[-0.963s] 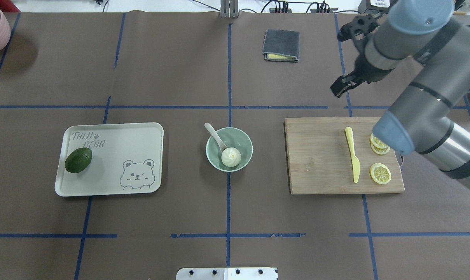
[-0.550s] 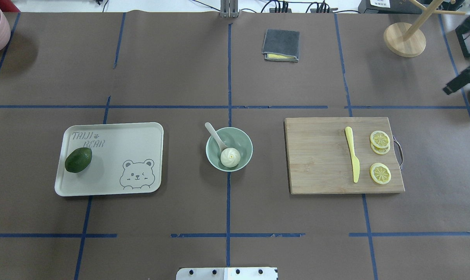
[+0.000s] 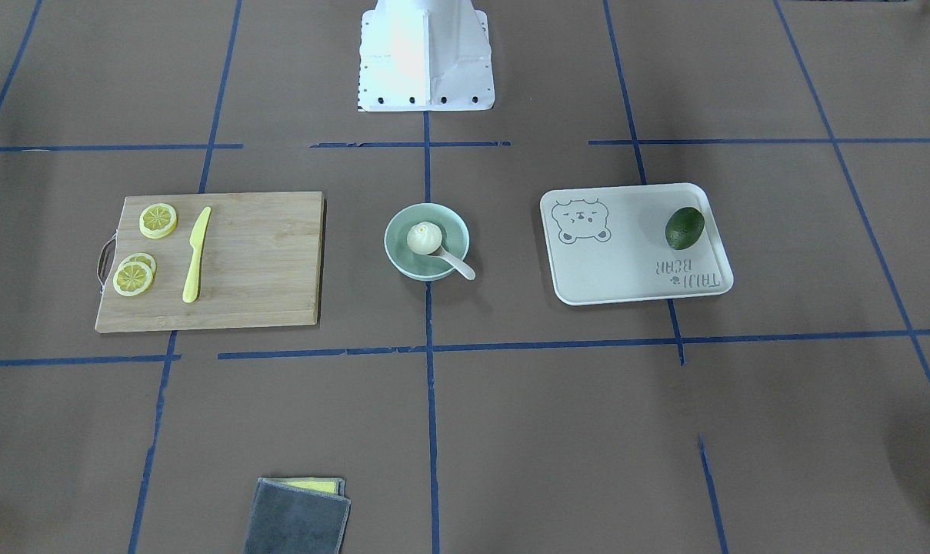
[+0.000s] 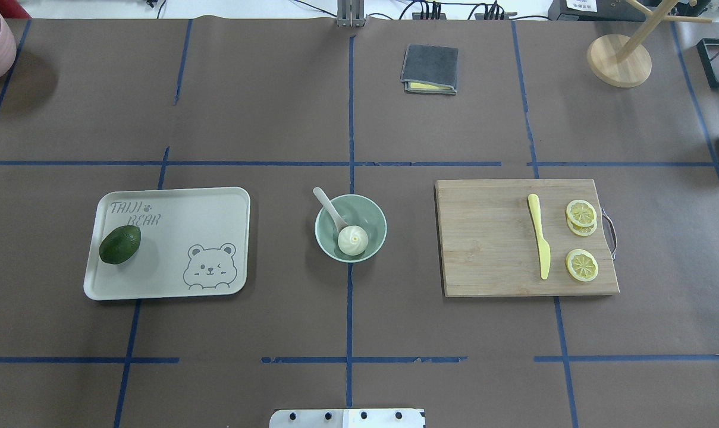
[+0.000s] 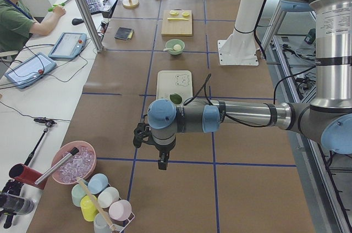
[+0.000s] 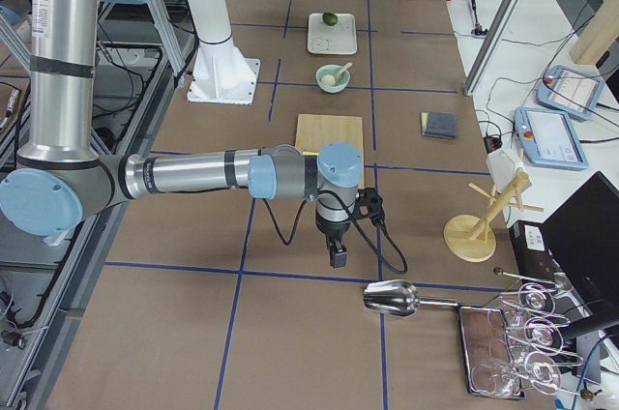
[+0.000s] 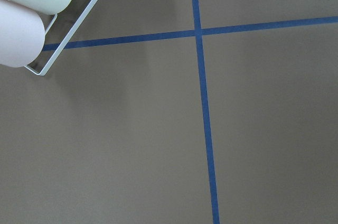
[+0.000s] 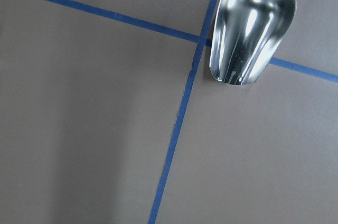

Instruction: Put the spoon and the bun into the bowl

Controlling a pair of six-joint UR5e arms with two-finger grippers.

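The pale mint-green bowl (image 4: 378,217) stands at the table's middle, also in the front view (image 3: 400,231). The white pleated bun (image 4: 352,240) lies inside it (image 3: 423,237). The off-white spoon (image 4: 329,209) rests in the bowl, scoop inside and handle over the rim (image 3: 457,264). Neither gripper shows in the overhead or front views. The left gripper (image 5: 159,161) hangs over the table's far left end and the right gripper (image 6: 336,257) over its far right end, both far from the bowl. I cannot tell whether either is open or shut.
A bear-print tray (image 4: 175,238) with an avocado (image 4: 120,244) lies left of the bowl. A cutting board (image 4: 490,238) with a yellow knife (image 4: 539,235) and lemon slices (image 4: 581,264) lies right. A grey cloth (image 4: 430,69), wooden stand (image 4: 619,59) and metal scoop (image 8: 251,28) lie further off.
The right arm has swung off to the right and left the overhead view. The bowl, bun and spoon have not moved.
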